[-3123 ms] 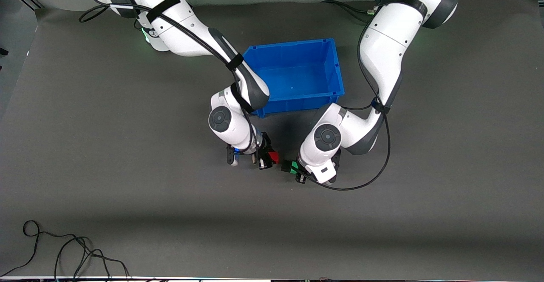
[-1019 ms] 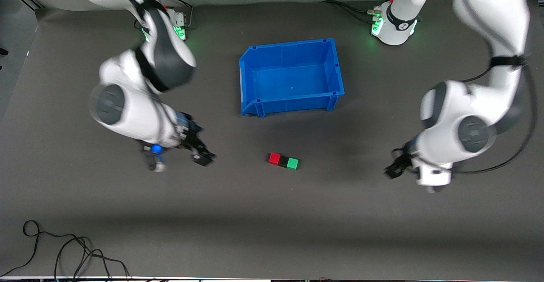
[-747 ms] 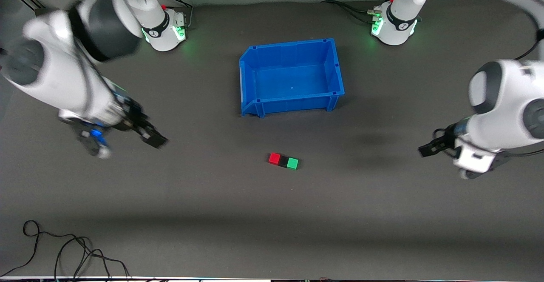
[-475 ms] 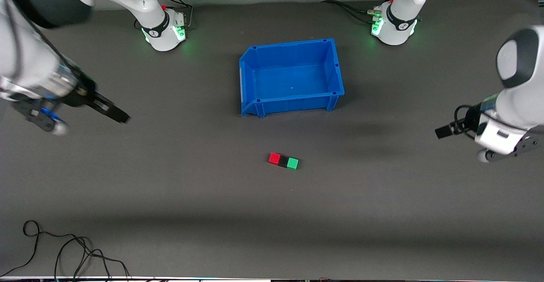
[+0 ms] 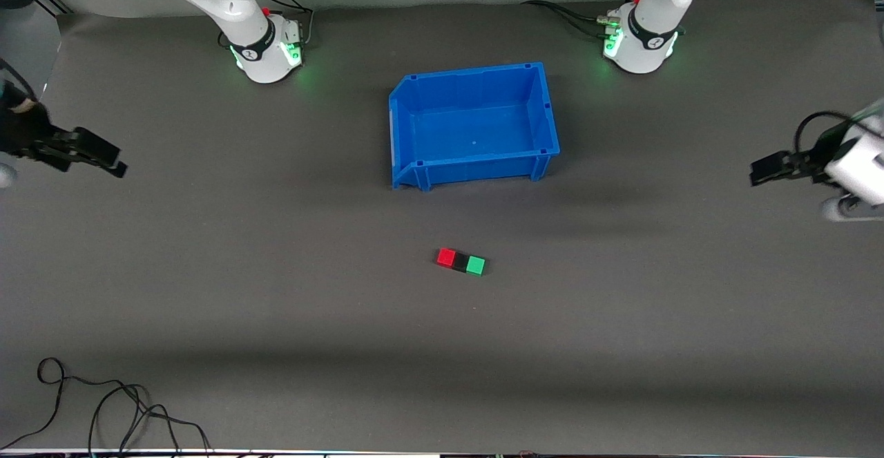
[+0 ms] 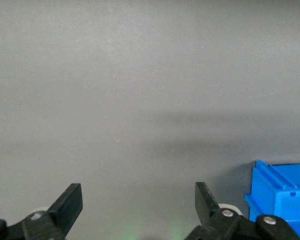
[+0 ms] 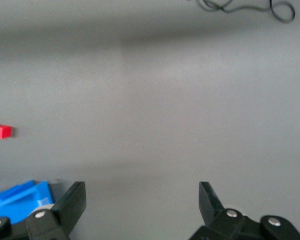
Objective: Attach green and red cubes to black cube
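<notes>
Cable point(image 5: 103, 409): a thin black cable lies in loops on the counter point(image 5: 276, 320), at the edge nearest to the front camera, toward the right arm's end.

Cubes: the red cube point(image 5: 447, 257), the black cube point(image 5: 460, 262) and the green cube point(image 5: 475, 265) stand in one short row near the middle of the counter. The black one is between the two others and touches both. The red cube is toward the right arm's end, the green cube toward the left arm's end.

Task state: the three cubes look already joined, so I judge the attaching as done.

Handling: the cubes seem small, light and stiff, with flat smooth faces. I would take the row by two flat sides of the black cube, because a pull on one end cube may break the joint.

Blue bin point(image 5: 545, 109): it stands farther from the front camera than the cubes, apart from them, and nothing shows in it.

Right claw point(image 5: 97, 157): it hangs over the counter at the right arm's end, well apart from the cubes. The right wrist view shows its fingers spread, with nothing between them.

Left claw point(image 5: 770, 170): it hangs over the counter at the left arm's end, also well apart. The fingers are spread and hold nothing.
</notes>
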